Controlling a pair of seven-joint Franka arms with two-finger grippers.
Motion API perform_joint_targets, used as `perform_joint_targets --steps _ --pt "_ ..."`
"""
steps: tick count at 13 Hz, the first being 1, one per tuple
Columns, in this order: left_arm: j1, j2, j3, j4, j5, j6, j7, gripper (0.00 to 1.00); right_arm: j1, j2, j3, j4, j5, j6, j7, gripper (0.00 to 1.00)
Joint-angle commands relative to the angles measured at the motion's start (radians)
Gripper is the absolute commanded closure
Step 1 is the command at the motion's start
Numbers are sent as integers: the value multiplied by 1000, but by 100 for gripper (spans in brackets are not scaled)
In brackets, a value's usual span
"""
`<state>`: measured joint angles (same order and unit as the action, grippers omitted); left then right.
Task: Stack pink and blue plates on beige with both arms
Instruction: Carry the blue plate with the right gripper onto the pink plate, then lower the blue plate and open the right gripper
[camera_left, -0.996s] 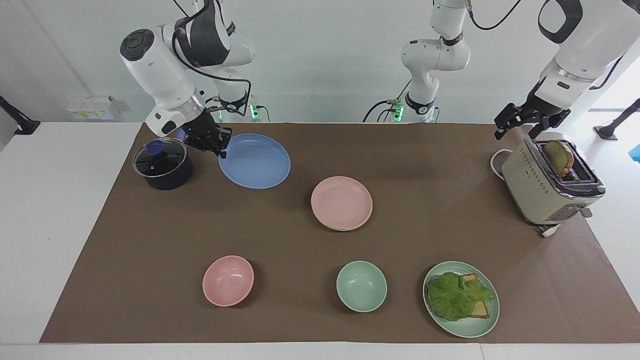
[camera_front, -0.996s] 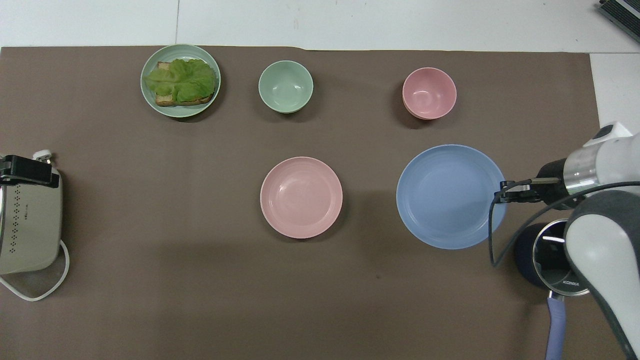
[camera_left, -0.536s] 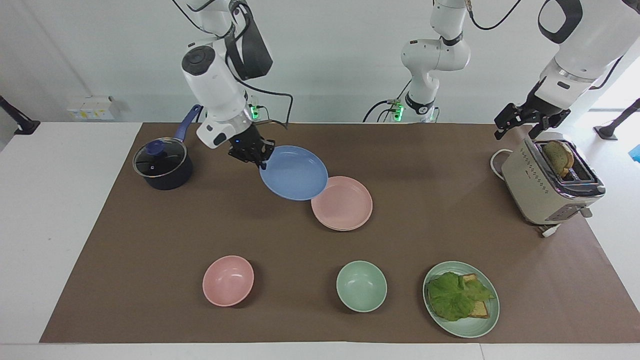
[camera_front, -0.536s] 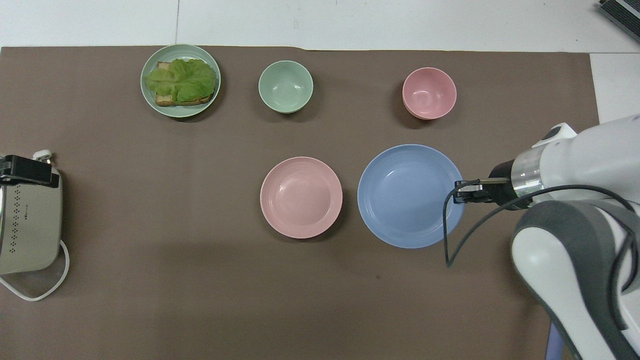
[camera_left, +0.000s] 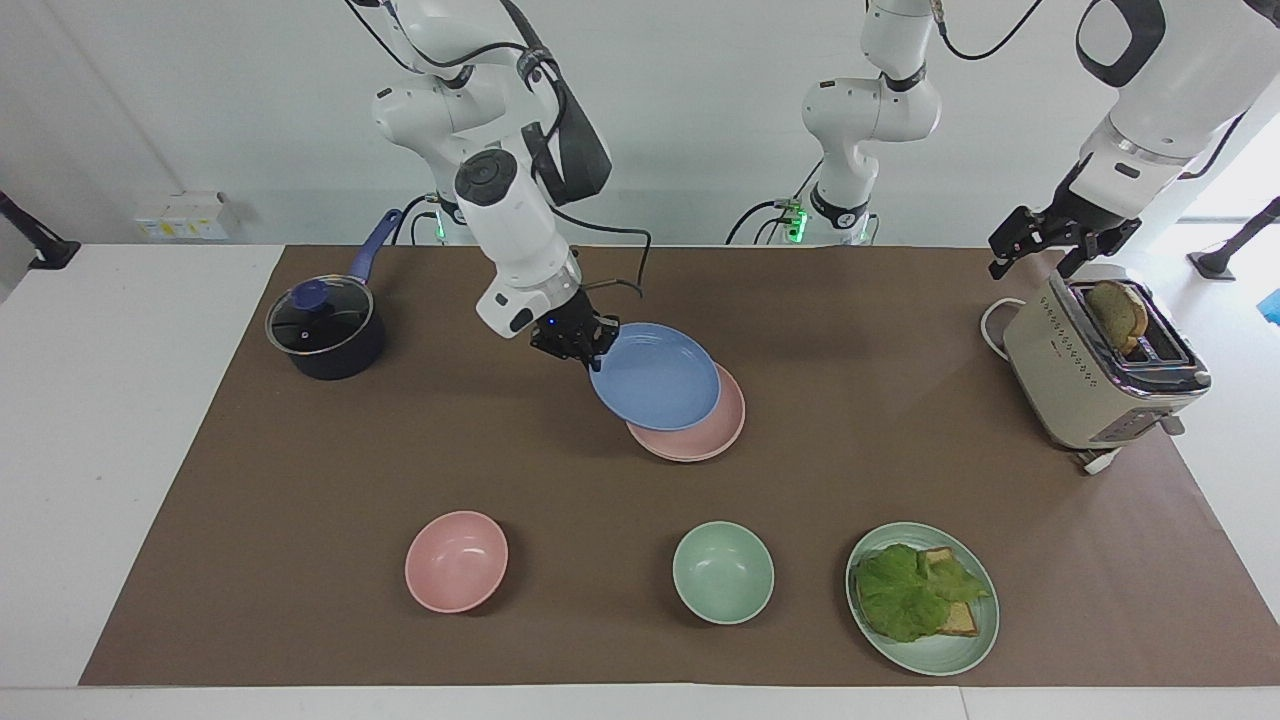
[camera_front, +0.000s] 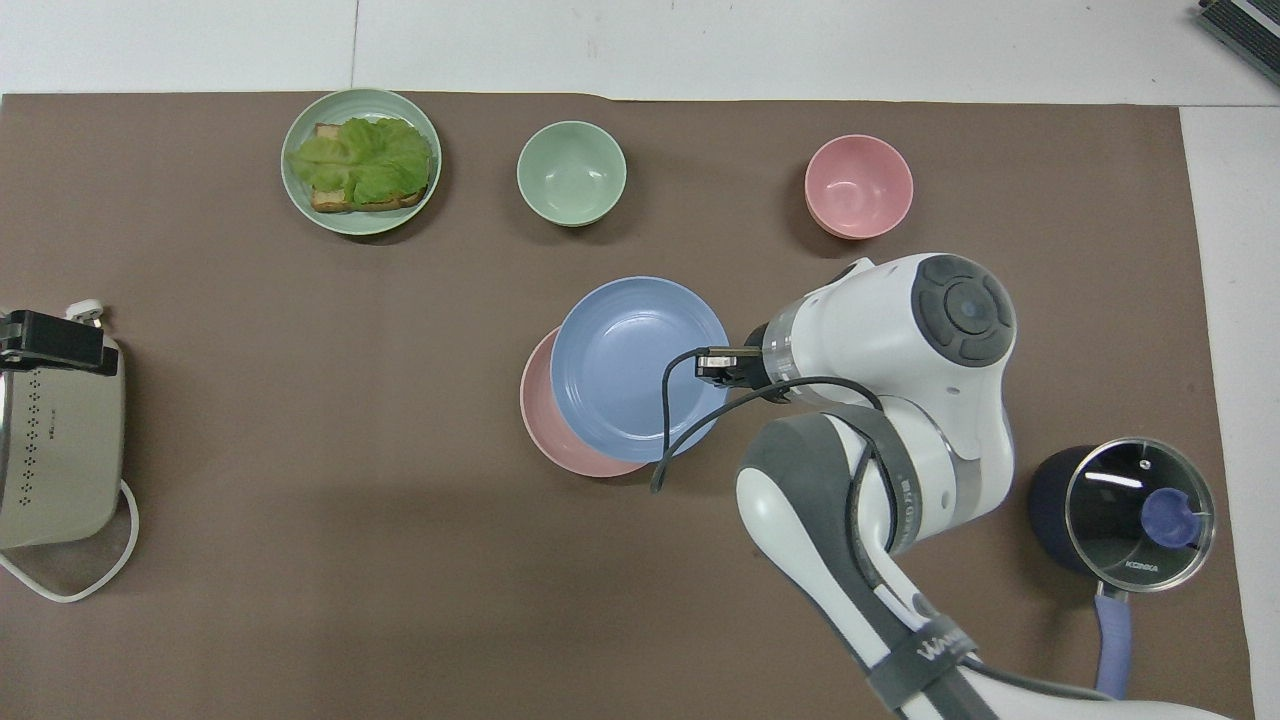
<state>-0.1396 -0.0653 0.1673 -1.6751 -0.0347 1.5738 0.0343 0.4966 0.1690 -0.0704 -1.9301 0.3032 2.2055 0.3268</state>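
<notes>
My right gripper (camera_left: 590, 352) is shut on the rim of the periwinkle blue plate (camera_left: 655, 375) and holds it slightly tilted in the air. The blue plate (camera_front: 630, 365) covers most of the pale pink plate (camera_left: 725, 420), which lies mid-table, and is shifted a little toward the right arm's end. In the overhead view a crescent of the pink plate (camera_front: 560, 440) shows. My left gripper (camera_left: 1035, 262) waits open over the toaster (camera_left: 1090, 380).
A slice of bread (camera_left: 1115, 315) stands in the toaster's slot. A lidded dark pot (camera_left: 325, 335) sits at the right arm's end. Farther from the robots stand a pink bowl (camera_left: 456, 560), a mint bowl (camera_left: 722, 572) and a mint plate (camera_left: 935, 650) with lettuce on toast.
The right arm has lifted the blue plate from beside the pot and carried it toward mid-table, until it hangs over the pink plate. The left arm has not moved.
</notes>
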Motion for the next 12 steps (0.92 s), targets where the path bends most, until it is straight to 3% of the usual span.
perform_joint_targets --steps 1,6,12 --pt "3 -21 -3 -22 18 8 1 0 5 50 14 25 25 31 12 100" --pt "3 -21 -3 -23 18 8 3 0 19 119 35 23 34 108 12 100" --pt "3 -21 -3 -22 18 8 3 0 19 144 49 17 60 132 2 100"
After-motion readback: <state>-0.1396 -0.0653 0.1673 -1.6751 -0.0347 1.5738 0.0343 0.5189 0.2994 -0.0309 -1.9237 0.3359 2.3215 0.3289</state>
